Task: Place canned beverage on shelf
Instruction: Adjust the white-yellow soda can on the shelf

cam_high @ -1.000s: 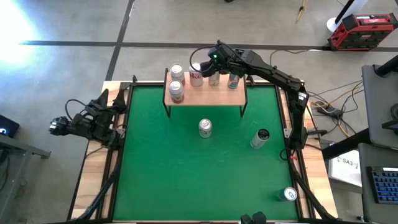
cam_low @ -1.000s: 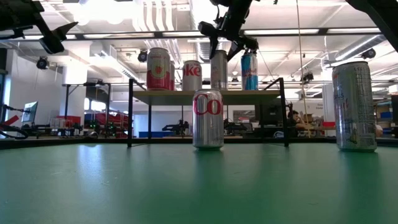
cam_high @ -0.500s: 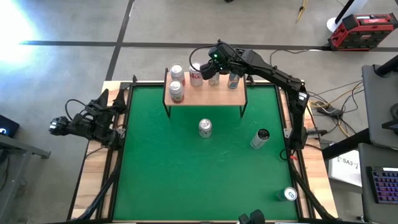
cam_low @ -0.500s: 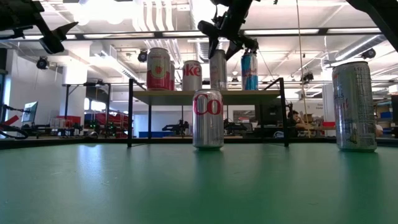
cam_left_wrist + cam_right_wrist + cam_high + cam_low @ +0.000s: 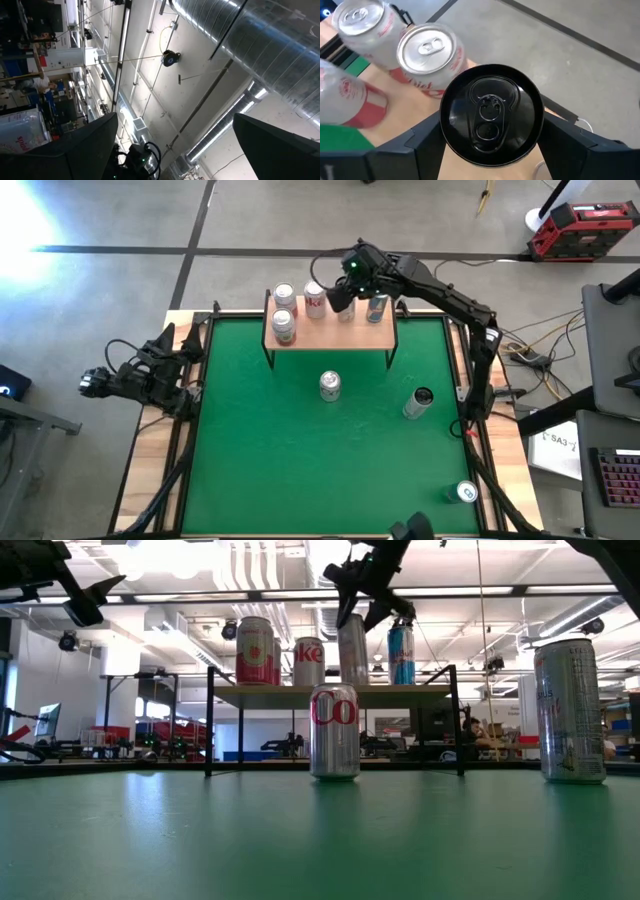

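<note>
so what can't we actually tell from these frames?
- Whether the right gripper touches the black-topped can: right wrist view, the can's top covers the contact.
- Whether that can rests on the shelf: the high view's arm covers it; in the low view it looks tilted.

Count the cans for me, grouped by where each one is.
Cans on the shelf: 4
Black-topped can in the right hand: 1
Cans on the green mat: 3
Total: 8
</note>
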`<state>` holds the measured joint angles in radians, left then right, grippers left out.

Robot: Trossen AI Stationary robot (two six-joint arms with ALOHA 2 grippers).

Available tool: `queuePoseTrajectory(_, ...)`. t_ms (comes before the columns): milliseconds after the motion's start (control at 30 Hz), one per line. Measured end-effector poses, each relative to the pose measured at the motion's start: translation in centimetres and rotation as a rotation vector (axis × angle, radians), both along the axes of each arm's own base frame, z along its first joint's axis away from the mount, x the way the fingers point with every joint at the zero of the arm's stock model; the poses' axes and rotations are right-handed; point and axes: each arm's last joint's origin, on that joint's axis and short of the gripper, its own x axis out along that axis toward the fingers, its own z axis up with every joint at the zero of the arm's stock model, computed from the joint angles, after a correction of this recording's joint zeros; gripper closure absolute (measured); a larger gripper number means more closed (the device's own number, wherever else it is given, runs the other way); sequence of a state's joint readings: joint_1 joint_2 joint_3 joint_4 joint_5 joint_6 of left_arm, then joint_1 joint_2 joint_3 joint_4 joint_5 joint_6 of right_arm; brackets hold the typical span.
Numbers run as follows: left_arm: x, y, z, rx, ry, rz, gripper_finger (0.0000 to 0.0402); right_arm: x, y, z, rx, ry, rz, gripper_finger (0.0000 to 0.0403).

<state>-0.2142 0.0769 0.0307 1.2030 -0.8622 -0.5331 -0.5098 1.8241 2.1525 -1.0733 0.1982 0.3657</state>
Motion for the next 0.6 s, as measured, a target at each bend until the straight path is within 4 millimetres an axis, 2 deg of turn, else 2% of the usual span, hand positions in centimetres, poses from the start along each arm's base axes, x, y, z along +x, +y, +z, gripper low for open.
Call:
queuePoseTrajectory(300,0.0,0.0,0.0,0.000,0.000,0.000,0.0022,-0.9,-1.7,-0.2,0.028,-0.017,0.026,0.0145)
queuePoseTrajectory(600,0.0,0.0,0.0,0.000,0.000,0.000,0.0022,-0.6,-1.8,-0.3,0.009,-0.025,0.050,0.0145)
